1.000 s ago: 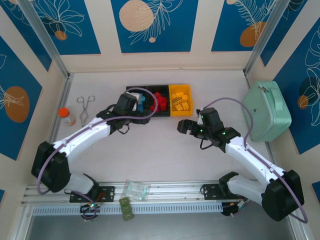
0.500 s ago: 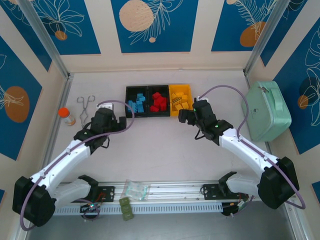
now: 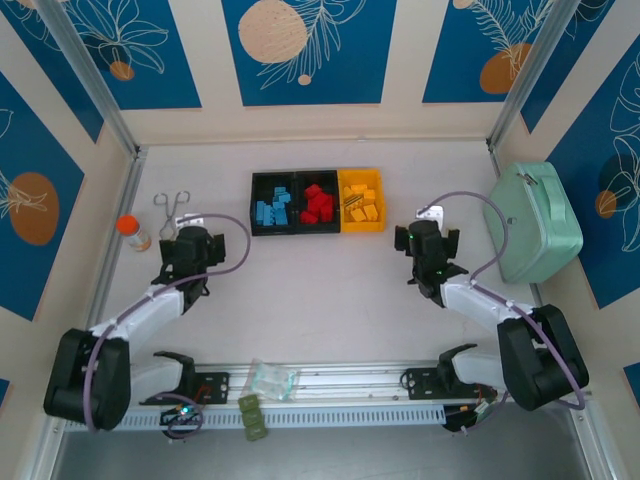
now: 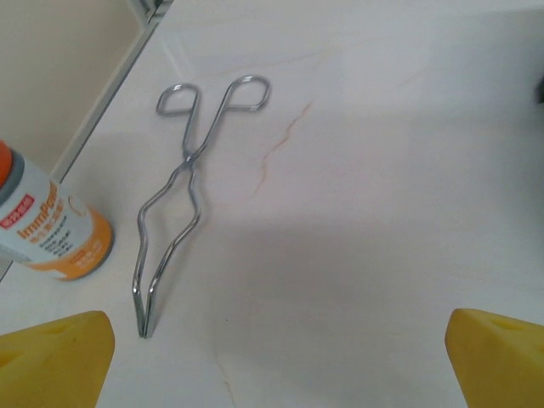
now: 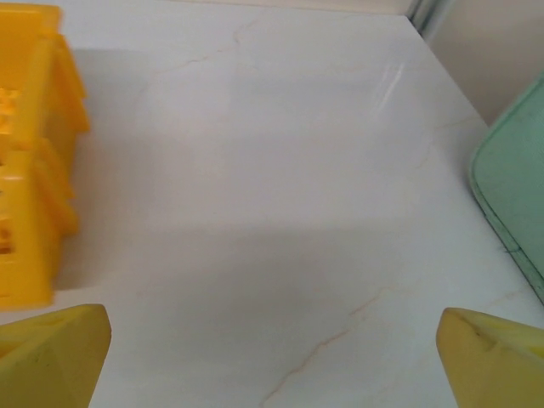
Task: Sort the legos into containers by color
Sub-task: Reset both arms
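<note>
White table (image 3: pixel 320 290), blue-patterned wall panels around. We see legos (image 3: pixel 317 203) all sitting in containers (image 3: pixel 300 231): blue in left bin, red in middle, yellow in yellow bin (image 5: pixel 34 170). Bin row runs left-right, between arms, farther from bases. Our left gripper (image 4: pixel 276 365) spread wide, empty, facing tongs (image 4: pixel 189 158); bins off to its right. Our right gripper (image 5: pixel 272 357) spread wide, empty; yellow bin just ahead-left, so we judge this arm nearer. Sort looks finished to us.

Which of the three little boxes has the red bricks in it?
The middle box, a black one, holds the red bricks. The other black box holds blue bricks, and the yellow box holds yellow bricks.
</note>
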`<action>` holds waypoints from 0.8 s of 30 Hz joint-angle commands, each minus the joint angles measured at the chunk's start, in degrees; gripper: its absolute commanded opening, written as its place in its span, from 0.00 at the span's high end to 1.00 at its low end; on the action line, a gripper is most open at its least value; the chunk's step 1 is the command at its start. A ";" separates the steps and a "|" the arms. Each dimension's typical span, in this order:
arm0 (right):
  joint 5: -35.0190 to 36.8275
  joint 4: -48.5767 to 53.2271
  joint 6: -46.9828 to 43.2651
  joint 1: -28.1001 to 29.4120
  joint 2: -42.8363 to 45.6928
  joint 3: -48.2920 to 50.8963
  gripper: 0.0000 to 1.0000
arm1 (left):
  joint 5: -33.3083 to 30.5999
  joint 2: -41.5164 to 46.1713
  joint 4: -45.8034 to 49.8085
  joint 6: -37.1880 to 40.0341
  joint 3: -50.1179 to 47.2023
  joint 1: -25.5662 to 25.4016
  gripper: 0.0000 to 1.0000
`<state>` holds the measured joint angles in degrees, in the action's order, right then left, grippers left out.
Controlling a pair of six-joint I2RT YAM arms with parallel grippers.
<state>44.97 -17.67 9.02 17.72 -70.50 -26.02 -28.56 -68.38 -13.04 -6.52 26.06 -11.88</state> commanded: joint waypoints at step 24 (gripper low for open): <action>-29.33 -30.41 -1.50 -15.66 -16.75 3.09 0.01 | 16.86 -21.79 -42.95 9.16 -5.23 5.83 0.01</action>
<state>17.69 -47.40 7.05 2.79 -88.18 -21.43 -12.99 -89.67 -53.54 2.04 20.18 -6.26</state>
